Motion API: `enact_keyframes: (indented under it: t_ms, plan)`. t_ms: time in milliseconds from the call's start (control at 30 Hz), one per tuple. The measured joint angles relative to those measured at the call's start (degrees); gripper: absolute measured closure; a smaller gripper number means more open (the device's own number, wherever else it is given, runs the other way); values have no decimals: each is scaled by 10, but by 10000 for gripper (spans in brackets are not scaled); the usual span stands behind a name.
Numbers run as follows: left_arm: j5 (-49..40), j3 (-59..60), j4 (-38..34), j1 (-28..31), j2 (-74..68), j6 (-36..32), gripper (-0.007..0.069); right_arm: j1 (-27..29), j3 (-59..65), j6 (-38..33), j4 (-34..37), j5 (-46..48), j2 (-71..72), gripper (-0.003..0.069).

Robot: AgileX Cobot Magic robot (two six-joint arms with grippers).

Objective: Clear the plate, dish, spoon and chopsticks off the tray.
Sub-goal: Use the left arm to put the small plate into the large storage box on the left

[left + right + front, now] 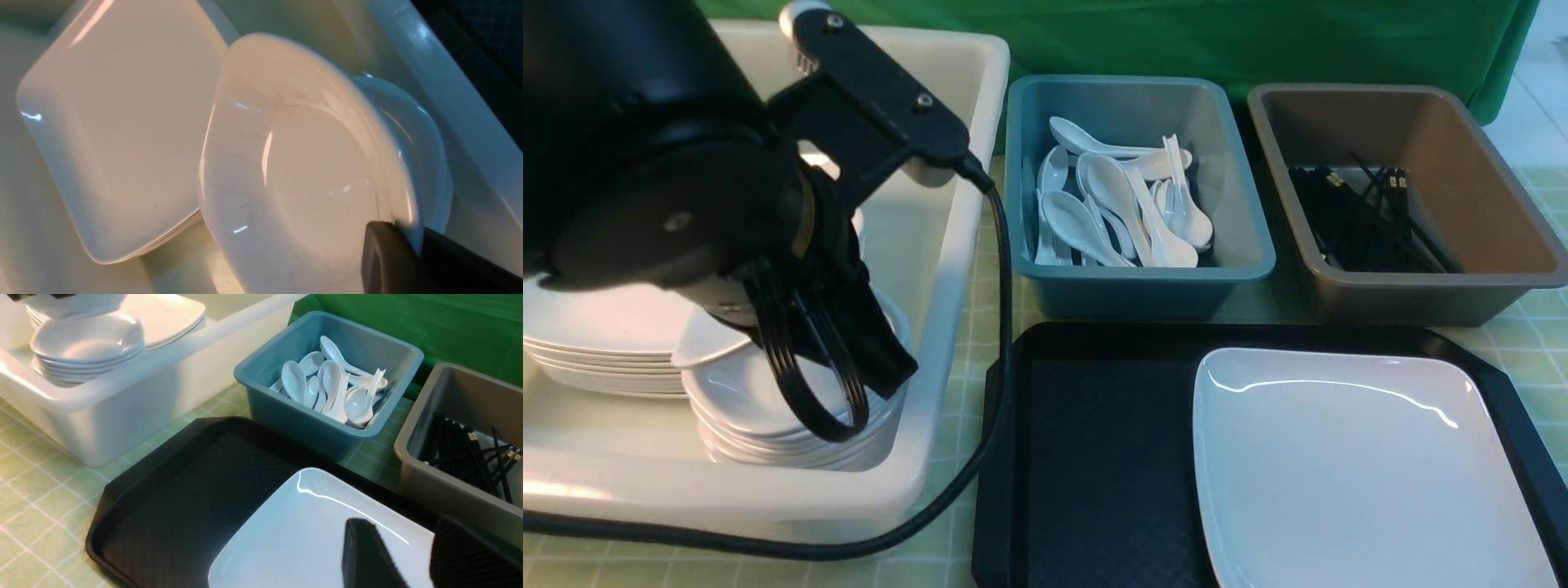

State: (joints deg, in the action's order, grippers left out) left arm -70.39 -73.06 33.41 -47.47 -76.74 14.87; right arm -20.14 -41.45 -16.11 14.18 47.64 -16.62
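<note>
One thing on the tray point(1094, 457): the plate point(1356, 465), flat on its right half, square so no real long axis, slightly skewed to the rim; right gripper point(404, 539) hangs well above it, jaws half apart and empty, so that arm's nearer; left gripper point(416, 245) is pinching the dish point(294, 163) by its rim, tilted over the stack point(768, 408) in the tub point(956, 245).

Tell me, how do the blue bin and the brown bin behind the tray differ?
The blue bin holds white spoons; the brown bin holds black chopsticks. The blue bin stands beside the white tub; the brown bin stands farther right. Both are open rectangular bins beyond the black tray.
</note>
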Motion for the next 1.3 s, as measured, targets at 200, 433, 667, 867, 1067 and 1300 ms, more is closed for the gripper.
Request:
enact_keyframes:
  t_ms: [200,433,667,867,1067,1300]
  plan:
    - [7,23,-17,0,0,2,619,0,0,0,0,0,0,419]
    - [28,37,-28,0,-6,2,619,0,0,0,0,0,0,419]
    - [47,37,-52,0,-9,22,613,0,0,0,1,0,0,419]
    - [50,37,-60,0,-18,60,533,0,0,0,2,0,0,419]
    - [50,37,-64,0,-19,90,393,0,0,0,2,9,0,419]
    - [50,37,-64,0,-19,122,295,0,0,0,2,11,0,419]
